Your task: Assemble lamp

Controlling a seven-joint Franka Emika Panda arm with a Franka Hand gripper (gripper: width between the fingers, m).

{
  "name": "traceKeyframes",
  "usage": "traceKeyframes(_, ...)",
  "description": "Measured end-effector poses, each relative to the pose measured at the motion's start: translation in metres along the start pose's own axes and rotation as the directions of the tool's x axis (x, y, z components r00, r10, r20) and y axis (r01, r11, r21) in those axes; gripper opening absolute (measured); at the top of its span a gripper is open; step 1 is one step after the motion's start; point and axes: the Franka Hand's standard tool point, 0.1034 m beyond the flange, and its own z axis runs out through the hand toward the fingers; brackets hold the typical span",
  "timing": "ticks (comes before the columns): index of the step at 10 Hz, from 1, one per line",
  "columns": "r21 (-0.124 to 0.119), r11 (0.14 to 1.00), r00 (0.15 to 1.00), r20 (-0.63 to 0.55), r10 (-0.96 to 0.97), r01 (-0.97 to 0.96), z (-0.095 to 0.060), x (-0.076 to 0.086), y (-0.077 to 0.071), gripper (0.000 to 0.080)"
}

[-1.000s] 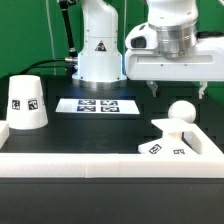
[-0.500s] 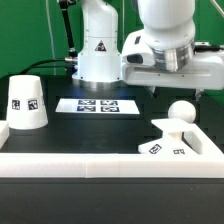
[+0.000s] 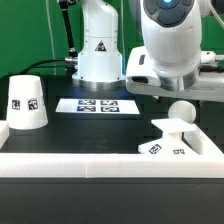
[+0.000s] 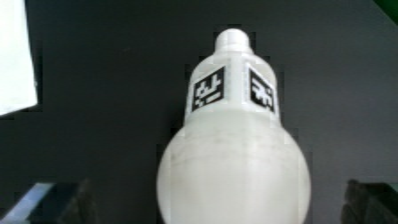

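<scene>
Cone shade (image 3: 25,103) standing wide end down on the black worktop (image 3: 60,130) at the exterior view's left, ball bulb (image 3: 181,112) by the tagged base (image 3: 172,146) at the right, arm above the bulb, wrist tilted well off straight down, tool (image 4: 205,203) released, fingers (image 4: 45,200) spread either side of the bulb.

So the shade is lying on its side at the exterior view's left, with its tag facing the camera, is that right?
Not quite. The shade is not lying on its side: it stands upright, wide end down. The rest holds: it is at the exterior view's left, with its tag facing the camera. The exterior view shows this.
</scene>
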Motion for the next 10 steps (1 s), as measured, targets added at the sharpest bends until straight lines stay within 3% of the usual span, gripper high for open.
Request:
traceKeyframes(3,-0.007,1.000,1.000,-0.016,0.001,-0.001,0.009,0.001,-0.006,0.0699)
traceKeyframes(10,-0.043,0.999,1.000,-0.015,0.004,-0.005,0.051,0.003,-0.002,0.0699)
